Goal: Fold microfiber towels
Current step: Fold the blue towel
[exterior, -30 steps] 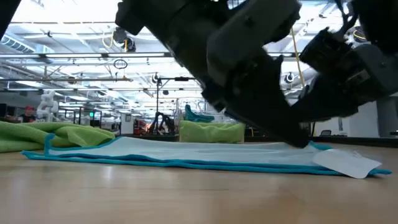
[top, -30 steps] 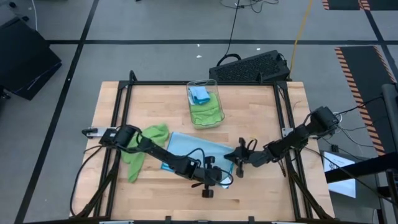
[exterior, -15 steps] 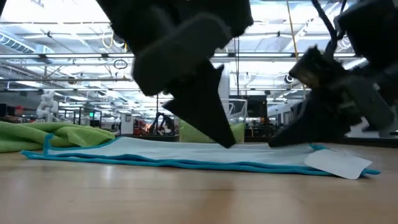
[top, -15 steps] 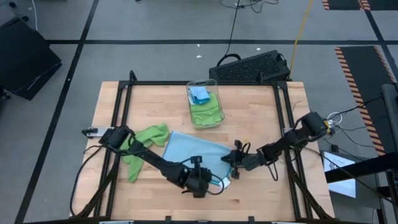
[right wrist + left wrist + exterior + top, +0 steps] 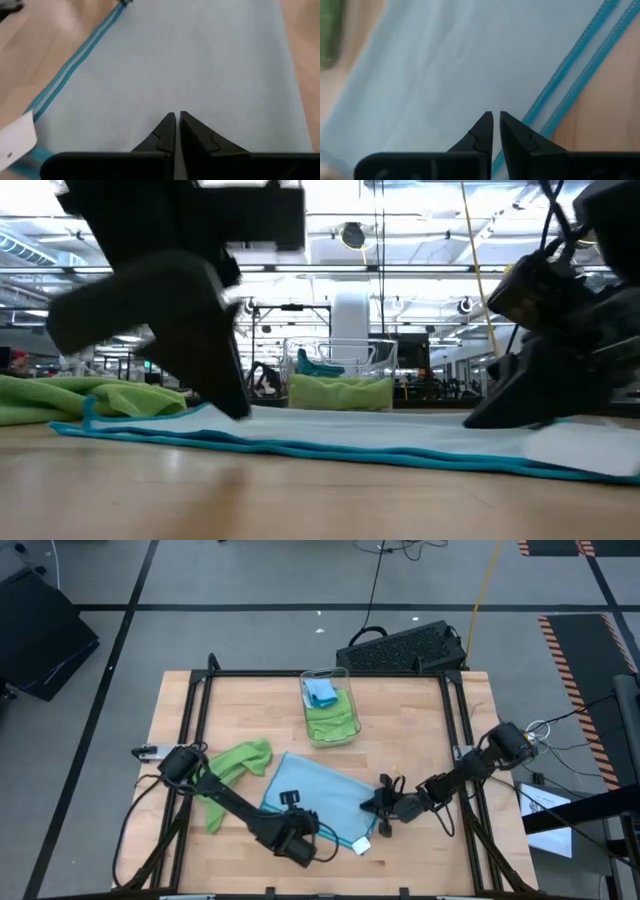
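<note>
A light blue microfiber towel [image 5: 318, 790] with teal hems lies flat on the table; a white tag [image 5: 360, 848] sticks out at its near right corner. My left gripper [image 5: 297, 822] is shut, its tips down on the towel's near left part, also in the low view [image 5: 238, 410]. Shut too, my right gripper [image 5: 366, 806] rests its tips on the towel's right part [image 5: 478, 420]. A lime green towel [image 5: 232, 768] lies crumpled at the blue one's left. My left gripper presses its shut fingertips [image 5: 485, 125] on the blue towel's top face [image 5: 465, 95], just inside the teal near hem [image 5: 555, 95]. It comes steeply from above. The towel lies flat under it. My right gripper rests its shut fingertips [image 5: 170, 125] on the towel's top face [image 5: 175, 90], near its right end. It comes slanting down from the table's right. The towel lies flat on the wood.
A clear bin [image 5: 330, 730] at the table's far middle holds green and blue cloths. A black case [image 5: 405, 648] lies beyond the far edge. Bare wood shows along the near edge [image 5: 420, 865] and at the far left [image 5: 230, 705].
My left gripper has swept along the blue towel toward the table's left edge, from the near right corner to the near left part, tipping steeper as it went. My right gripper has sunk a little onto the towel. Both stay shut.
</note>
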Available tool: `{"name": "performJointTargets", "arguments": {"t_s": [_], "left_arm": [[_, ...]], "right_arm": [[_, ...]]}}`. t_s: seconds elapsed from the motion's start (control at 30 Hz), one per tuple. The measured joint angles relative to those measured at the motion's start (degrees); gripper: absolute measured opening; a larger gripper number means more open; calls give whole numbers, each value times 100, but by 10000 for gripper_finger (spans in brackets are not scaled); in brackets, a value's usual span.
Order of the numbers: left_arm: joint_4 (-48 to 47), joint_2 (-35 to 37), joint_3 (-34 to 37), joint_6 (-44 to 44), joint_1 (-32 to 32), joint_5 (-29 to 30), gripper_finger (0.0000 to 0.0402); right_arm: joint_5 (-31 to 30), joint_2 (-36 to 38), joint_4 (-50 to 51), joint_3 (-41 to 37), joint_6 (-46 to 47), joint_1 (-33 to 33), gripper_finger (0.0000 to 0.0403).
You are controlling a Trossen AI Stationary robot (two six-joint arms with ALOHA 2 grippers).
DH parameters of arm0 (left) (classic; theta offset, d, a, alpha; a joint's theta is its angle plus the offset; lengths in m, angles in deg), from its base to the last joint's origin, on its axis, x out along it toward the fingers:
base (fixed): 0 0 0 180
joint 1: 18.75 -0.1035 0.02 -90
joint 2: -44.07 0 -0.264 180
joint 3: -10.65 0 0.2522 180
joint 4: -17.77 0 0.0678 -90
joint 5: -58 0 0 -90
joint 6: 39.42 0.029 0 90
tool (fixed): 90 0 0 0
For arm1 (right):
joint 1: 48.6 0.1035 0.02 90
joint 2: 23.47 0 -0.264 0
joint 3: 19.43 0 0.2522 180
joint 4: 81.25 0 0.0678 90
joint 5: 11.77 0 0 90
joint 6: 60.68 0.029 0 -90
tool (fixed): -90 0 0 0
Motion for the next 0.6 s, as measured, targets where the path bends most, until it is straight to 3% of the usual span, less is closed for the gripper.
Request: {"name": "performJointTargets", "arguments": {"t_s": [0.27, 0.4, 0.6], "left_arm": [[-373, 468, -7, -134, 418, 671, 35], [-992, 499, 1, -172, 550, 605, 44], [-1397, 497, 352, 331, 823, 254, 132]], "right_arm": [[249, 1032, 1580, -26, 10, 264, 18], [218, 1681, 1948, -42, -4, 368, 18], [143, 2313, 1927, -30, -58, 609, 18]]}}
